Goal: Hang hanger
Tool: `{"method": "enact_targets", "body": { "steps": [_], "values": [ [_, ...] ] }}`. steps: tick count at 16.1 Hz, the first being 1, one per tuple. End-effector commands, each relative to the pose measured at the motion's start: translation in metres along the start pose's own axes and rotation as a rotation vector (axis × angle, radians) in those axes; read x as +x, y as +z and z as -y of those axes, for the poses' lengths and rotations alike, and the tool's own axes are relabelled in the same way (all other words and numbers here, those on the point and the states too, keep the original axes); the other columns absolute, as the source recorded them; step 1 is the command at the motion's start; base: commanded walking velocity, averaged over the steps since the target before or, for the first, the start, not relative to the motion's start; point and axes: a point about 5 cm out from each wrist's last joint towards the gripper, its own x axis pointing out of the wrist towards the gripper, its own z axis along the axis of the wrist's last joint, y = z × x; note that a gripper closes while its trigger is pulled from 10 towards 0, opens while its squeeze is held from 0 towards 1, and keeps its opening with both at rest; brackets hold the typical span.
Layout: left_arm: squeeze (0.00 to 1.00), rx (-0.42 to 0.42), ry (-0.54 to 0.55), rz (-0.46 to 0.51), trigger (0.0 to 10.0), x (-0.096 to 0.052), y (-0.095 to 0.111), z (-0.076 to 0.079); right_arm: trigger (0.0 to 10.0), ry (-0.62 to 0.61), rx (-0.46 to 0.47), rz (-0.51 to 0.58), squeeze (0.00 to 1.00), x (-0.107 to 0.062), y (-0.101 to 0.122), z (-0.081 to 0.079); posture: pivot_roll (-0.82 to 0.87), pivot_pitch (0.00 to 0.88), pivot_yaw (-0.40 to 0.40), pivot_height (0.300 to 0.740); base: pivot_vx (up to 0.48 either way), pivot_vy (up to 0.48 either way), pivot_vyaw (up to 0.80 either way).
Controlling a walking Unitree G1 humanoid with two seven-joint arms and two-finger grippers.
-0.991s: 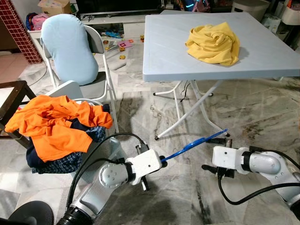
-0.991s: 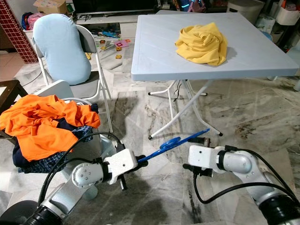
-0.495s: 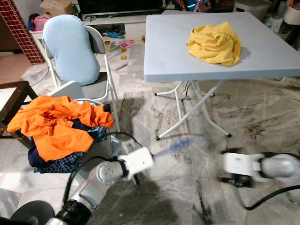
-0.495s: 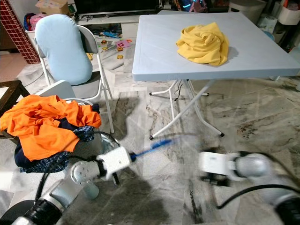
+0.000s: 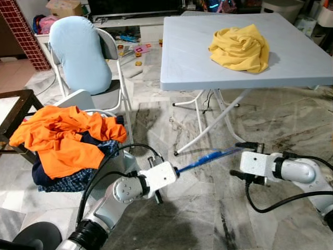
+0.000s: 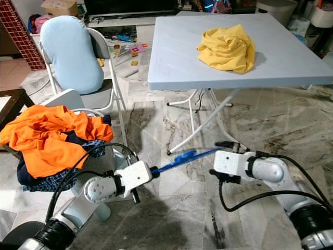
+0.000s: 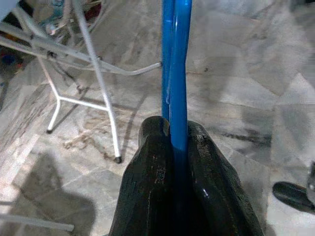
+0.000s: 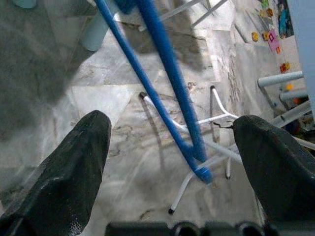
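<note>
**Inspector:** Start with the room.

**Assistant:** A grey desk [image 5: 208,57] is carrying a yellow garment [image 5: 239,47]. A chair [image 5: 112,49] is standing beside it, with a pile of orange clothes [image 5: 57,138] lying nearer the robot. No rail is showing.

**Inspector:** And the task's item?

**Assistant:** The blue hanger [image 5: 205,158] is hovering high over the marble floor [image 5: 291,120], between the arms. The left tool [image 7: 178,147] is clenching one end of it. The right tool [image 8: 174,142] is spread wide, its fingers [image 8: 74,172] straddling the far end without touching.

**Inspector:** Step in hand?

**Assistant:** Seemingly carrying or passing the hanger. Next, I judge, it is needing either a closing right grip or a search for a rail.
</note>
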Motion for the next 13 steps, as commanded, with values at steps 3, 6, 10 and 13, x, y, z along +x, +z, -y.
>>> {"method": "enact_targets", "body": {
  "steps": [3, 6, 10, 13],
  "values": [
    [0.00, 0.034, -0.077, 0.063, 10.0, 0.001, 0.008, 0.009, 10.0, 0.019, -0.007, 0.039, 0.00, 0.001, 0.005, -0.003, -0.10, 0.058, 0.060, 0.740, 0.000, 0.000, 0.00],
    [0.00, 0.041, -0.100, 0.105, 10.0, 0.005, 0.016, 0.010, 0.0, 0.084, -0.015, 0.067, 0.00, 0.001, 0.008, -0.006, -0.12, 0.061, 0.071, 0.740, 0.000, 0.000, 0.00],
    [0.00, 0.067, -0.139, 0.125, 10.0, 0.009, 0.020, 0.010, 0.0, 0.190, -0.050, 0.034, 0.00, -0.002, 0.006, -0.005, -0.12, 0.060, 0.078, 0.740, 0.000, 0.000, 0.00],
    [0.00, 0.058, -0.159, 0.120, 10.0, 0.010, 0.018, 0.013, 0.0, 0.230, -0.104, -0.044, 0.00, -0.008, -0.004, 0.006, -0.13, 0.060, 0.080, 0.740, 0.000, 0.000, 0.00]
  ]
}}
